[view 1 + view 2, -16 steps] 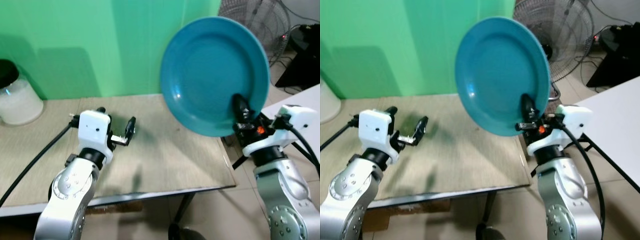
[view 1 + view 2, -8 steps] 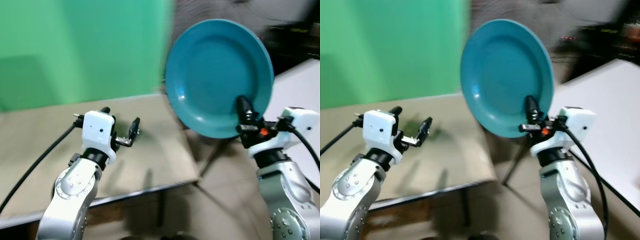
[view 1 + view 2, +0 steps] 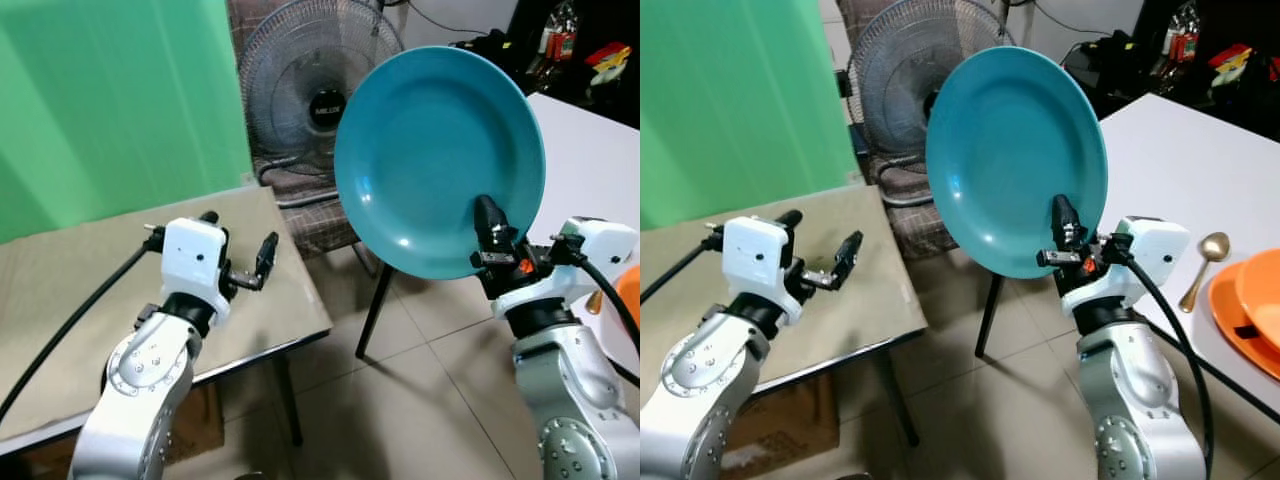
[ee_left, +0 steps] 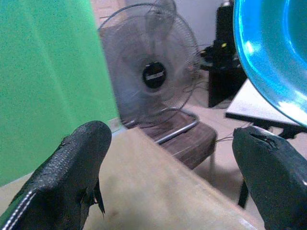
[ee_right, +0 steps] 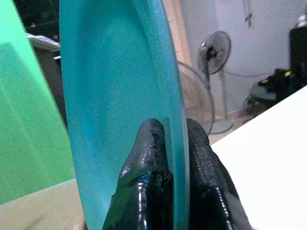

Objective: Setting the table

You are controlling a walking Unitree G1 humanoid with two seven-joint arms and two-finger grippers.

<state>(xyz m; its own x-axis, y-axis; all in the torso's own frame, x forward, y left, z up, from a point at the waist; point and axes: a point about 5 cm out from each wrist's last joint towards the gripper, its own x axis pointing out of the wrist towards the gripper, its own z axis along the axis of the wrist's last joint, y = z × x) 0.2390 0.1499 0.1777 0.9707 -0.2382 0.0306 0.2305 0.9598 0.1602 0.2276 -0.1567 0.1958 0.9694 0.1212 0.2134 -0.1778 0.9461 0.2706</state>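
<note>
1 teal plate (image 3: 440,160), upper right, pinched by the right gripper (image 3: 490,232), not yet set down; left gripper (image 3: 262,258) spread wide, holding nothing.

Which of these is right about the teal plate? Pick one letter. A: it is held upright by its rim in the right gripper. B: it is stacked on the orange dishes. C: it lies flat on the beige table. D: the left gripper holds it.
A: the right gripper has its jaws shut on the rim of the teal plate, which stands upright in the air.
</note>
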